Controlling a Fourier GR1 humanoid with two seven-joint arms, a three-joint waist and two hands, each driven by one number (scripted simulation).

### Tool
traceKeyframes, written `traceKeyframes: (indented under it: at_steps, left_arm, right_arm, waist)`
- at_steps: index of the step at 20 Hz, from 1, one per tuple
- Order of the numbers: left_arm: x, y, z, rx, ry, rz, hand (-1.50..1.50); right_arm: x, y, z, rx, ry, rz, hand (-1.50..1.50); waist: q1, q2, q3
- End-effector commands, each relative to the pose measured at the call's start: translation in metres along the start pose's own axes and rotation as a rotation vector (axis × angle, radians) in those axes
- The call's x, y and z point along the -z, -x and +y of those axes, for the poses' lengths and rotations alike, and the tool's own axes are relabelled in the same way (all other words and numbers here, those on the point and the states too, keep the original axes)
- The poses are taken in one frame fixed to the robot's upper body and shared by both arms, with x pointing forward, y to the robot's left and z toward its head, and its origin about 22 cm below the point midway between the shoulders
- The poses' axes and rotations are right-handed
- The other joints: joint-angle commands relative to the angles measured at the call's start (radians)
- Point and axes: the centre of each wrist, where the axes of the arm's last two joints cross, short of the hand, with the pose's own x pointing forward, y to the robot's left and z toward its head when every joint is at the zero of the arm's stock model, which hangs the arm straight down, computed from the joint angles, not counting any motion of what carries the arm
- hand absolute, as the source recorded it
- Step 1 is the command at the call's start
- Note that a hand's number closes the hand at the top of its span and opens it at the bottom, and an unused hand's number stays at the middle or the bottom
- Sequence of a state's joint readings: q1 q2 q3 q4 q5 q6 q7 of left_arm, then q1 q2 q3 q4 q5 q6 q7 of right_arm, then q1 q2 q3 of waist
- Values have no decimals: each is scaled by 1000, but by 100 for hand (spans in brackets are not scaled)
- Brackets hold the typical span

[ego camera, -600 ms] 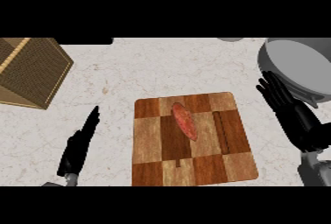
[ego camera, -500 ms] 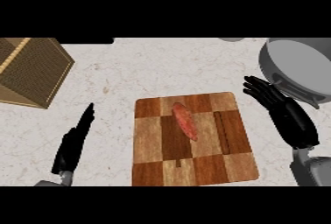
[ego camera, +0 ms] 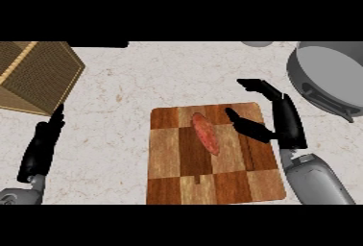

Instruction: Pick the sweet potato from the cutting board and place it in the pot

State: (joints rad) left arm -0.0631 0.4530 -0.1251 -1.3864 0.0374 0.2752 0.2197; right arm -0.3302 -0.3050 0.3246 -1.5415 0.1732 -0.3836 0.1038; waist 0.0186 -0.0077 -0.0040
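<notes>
The sweet potato (ego camera: 205, 133) lies on the far half of the cutting board (ego camera: 212, 153), just left of the right hand (ego camera: 280, 122), apart from it. That hand hangs over the board's right edge with its fingers spread and its thumb (ego camera: 245, 126) stretched toward the vegetable; it holds nothing. The sweet potato is long, slim and reddish pink, tapering at both ends, angled slightly from far left to near right. The pot (ego camera: 330, 72), grey, stands at the far right. The left hand (ego camera: 41, 146) rests at the left edge, fingers straight. A wicker basket (ego camera: 35, 77) stands far left.
</notes>
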Motion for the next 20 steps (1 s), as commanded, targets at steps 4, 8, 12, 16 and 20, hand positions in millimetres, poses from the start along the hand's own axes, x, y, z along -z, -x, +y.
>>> traceKeyframes:
  at_steps: [4,8,12,16,20]
  left_arm:
    - [5,-13,15,-11,-31,89,0]
    - [7,-2,18,-3,-47,94,0]
    - [8,-7,13,-2,-45,110,0]
    - [6,-14,22,10,-34,90,0]
    - [10,-17,23,5,-41,89,0]
  right_arm:
    - [-36,-44,95,-147,100,-108,-150]
    - [-28,-63,72,-343,-18,12,-150]
    - [-17,-87,63,-554,-84,140,-150]
    - [-6,-129,68,-681,-234,226,-150]
    - [-3,-149,82,-765,-414,358,-150]
  waist:
    - [-20,-1,2]
    - [-29,1,2]
    - [-41,-4,0]
    - [-16,-1,1]
    - [-16,1,1]
